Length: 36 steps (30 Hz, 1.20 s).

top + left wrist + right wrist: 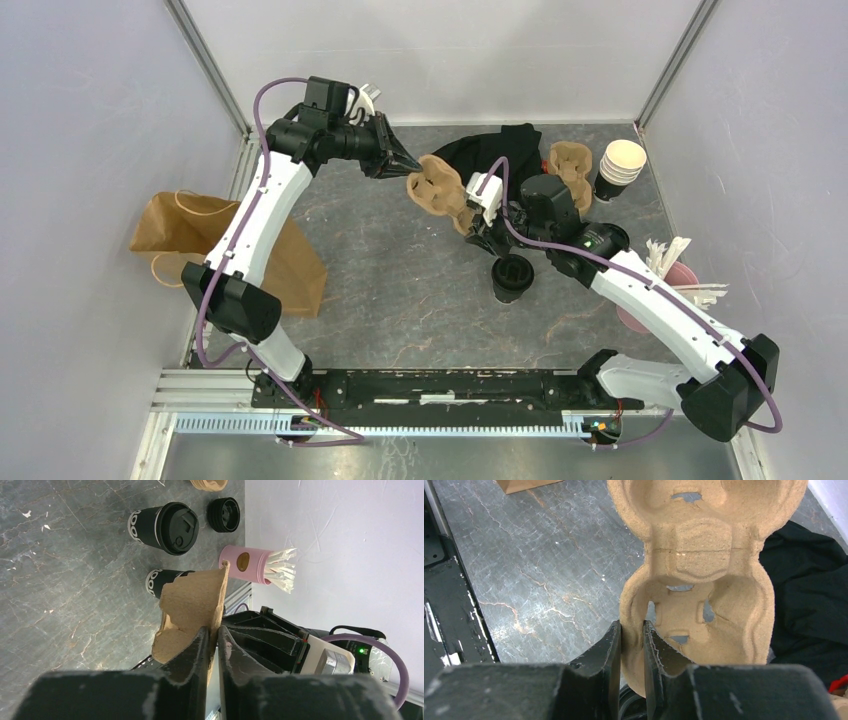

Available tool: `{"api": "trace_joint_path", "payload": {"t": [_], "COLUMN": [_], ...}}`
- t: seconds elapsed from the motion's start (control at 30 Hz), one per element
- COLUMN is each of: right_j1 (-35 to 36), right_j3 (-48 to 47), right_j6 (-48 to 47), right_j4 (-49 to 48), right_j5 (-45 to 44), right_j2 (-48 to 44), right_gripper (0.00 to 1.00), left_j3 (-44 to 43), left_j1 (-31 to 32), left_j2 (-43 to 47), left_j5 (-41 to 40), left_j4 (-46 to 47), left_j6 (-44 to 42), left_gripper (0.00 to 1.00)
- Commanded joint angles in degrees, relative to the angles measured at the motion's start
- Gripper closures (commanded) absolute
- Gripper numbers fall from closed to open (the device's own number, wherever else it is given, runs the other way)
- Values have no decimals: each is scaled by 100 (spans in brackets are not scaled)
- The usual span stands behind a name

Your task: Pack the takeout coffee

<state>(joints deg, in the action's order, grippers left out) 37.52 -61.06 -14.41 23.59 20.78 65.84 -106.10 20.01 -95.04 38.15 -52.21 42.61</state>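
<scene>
Left tool (214,632): closed down to a sliver on the rim at one end of the pulp carrier (696,545).
Right tool (631,627): closed to a slightly wider gap, pinching the wall of the well at the carrier's opposite end.
Carrier: appears to hang tilted above the worktop (400,290) between the two tools. Both wells in view are empty.
Risk, tearing: the pulp edge by the left tool looks ragged. If the arms pull apart or twist against each other, the thin rim could rip.
Risk, slipping: each tool holds only a narrow strip of wall. A jolt could free one end, and the carrier would swing down from the other.
Risk, knocked cup: lowering the carrier off-centre could tip the cup beneath it and pop its lid.
Lidded cup (512,278): upright on the worktop, just below the end of the carrier held by the right tool. It is near that tool but untouched, and well apart from the left tool.
Second lidded cup (167,527): on the worktop beyond the first cup, farther from the carrier. Neither tool holds it.
</scene>
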Motion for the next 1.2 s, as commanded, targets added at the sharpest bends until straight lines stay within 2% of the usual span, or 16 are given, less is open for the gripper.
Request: {"api": "trace_joint_path", "payload": {"t": [0.0, 0.03, 0.1, 0.23, 0.3, 0.47, 0.57, 0.67, 0.73, 0.8, 0.93, 1.17], "right_j1": [28, 29, 37, 10, -7, -114, -992, -2189, -2590, -2778, -3035, -3214], "right_j3": [-242, -221, -75, 167, 41, -713, -690, 91, 752, 1387, 2197, 3215], "right_j6": [314, 414, 623, 1264, 1612, 2541, 3375, 4677, 5659, 6695, 8066, 10183], "right_j4": [-281, -281, -359, -317, -82, 855, 833, -224, -1344, -2553, -4272, -7235], "right_j5": [-325, -389, -549, -1284, -1438, -1599, -944, 561, 1537, 2183, 2508, 2509], "right_j2": [-95, -142, -307, -614, -631, -247, -306, -640, -728, -704, -725, -729], "right_gripper": [98, 95, 85, 47, 36, 25, 22, 20, 19, 23, 29, 30], "left_j3": [-102, -155, -218, -323, -427, -578, -612, -578, -457, -276, 71, 871], "left_j1": [64, 64, 64, 64, 56, 9, -24, -40, -57, -75, -111, -121], "left_j2": [118, 106, 99, 142, 158, 200, 223, 297, 379, 484, 711, 1079], "left_j5": [136, 97, 59, -105, -318, -703, -742, -752, -624, -413, -41, 305], "left_j4": [-72, -109, -128, -81, -168, -263, -213, -158, 2, 292, 980, 1948], "left_j6": [-428, -462, -489, -514, -561, -530, -463, -391, -220, 10, 450, 1040], "left_gripper": [90, 96, 98, 98, 98, 98, 98, 98, 98, 98, 98, 98]}}
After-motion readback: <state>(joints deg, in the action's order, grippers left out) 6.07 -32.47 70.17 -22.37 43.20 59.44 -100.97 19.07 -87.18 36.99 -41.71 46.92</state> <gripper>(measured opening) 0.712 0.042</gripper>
